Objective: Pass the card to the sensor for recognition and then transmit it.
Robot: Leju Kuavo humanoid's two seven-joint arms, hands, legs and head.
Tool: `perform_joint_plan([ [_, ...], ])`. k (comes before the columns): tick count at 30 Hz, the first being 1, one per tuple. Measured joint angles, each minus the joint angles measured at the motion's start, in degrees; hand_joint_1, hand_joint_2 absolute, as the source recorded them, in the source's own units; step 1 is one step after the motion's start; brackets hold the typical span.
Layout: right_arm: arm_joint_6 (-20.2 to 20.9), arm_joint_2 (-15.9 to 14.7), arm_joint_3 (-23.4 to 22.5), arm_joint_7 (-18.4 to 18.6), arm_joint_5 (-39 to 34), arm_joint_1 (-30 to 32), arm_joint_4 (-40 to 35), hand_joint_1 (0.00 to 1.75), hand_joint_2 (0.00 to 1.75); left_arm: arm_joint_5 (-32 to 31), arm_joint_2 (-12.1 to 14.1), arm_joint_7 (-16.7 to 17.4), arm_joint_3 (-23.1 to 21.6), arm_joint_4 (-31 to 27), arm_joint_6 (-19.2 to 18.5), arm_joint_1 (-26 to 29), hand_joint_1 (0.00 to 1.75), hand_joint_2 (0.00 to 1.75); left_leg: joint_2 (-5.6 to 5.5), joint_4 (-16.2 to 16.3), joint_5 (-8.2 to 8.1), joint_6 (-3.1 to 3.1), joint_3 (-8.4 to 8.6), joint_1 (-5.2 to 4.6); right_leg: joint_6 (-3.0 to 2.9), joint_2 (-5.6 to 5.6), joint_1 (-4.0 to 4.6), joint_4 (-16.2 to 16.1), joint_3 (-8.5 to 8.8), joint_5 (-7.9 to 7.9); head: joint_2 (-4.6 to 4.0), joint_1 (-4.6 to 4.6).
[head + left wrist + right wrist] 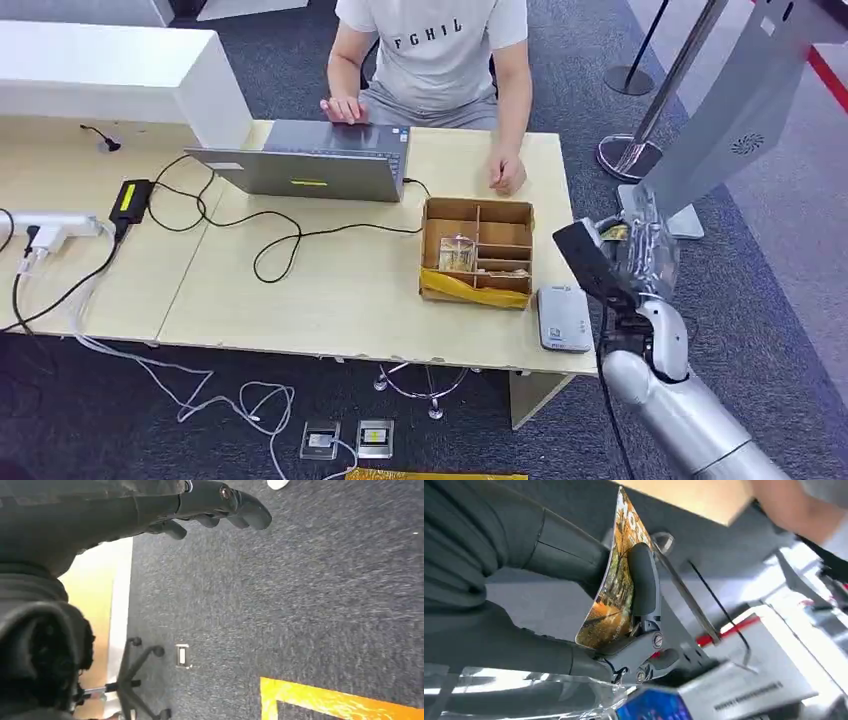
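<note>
My right hand (pixel 645 255) is raised just past the table's right edge, above and to the right of the grey card reader (pixel 563 318) lying at the table's front right corner. In the right wrist view that hand (pixel 574 595) pinches a picture card (pixel 616 580) with orange and yellow print between thumb and a dark finger (pixel 644 582); the card bows slightly. A cardboard divider box (pixel 477 252) holding more cards stands left of the reader. My left hand (pixel 220 502) hangs over the carpet, fingers loosely extended with nothing in them.
A person in a grey T-shirt (pixel 435 50) sits behind the table (pixel 330 300) with one hand on a laptop (pixel 310 160) and the other resting near the box. Cables and a power strip (pixel 55 225) lie at the left. A silver kiosk stand (pixel 720 120) rises at the right.
</note>
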Motion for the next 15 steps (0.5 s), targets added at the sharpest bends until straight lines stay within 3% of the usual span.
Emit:
perform_joint_plan([
  [8, 2.30, 0.13, 0.24, 1.77, 1.82, -2.82, -6.17, 1.75, 1.75, -1.18, 0.09, -0.99, -0.02, 0.00, -0.26, 0.02, 0.00, 0.00, -0.01, 0.00, 0.00, 0.00, -0.06, 0.00, 0.00, 0.00, 0.00, 0.00, 0.00, 0.00, 0.00, 0.02],
  [15, 1.53, 4.00, 1.62, -2.16, 0.11, -3.64, -4.01, 1.75, 1.75, -0.24, 0.07, -1.14, 0.24, 0.00, -1.46, 0.01, 0.00, 0.00, -0.01, -0.01, 0.00, 0.00, -0.06, 0.04, 0.00, -0.01, 0.03, 0.00, -0.02, 0.00, 0.00, 0.02],
])
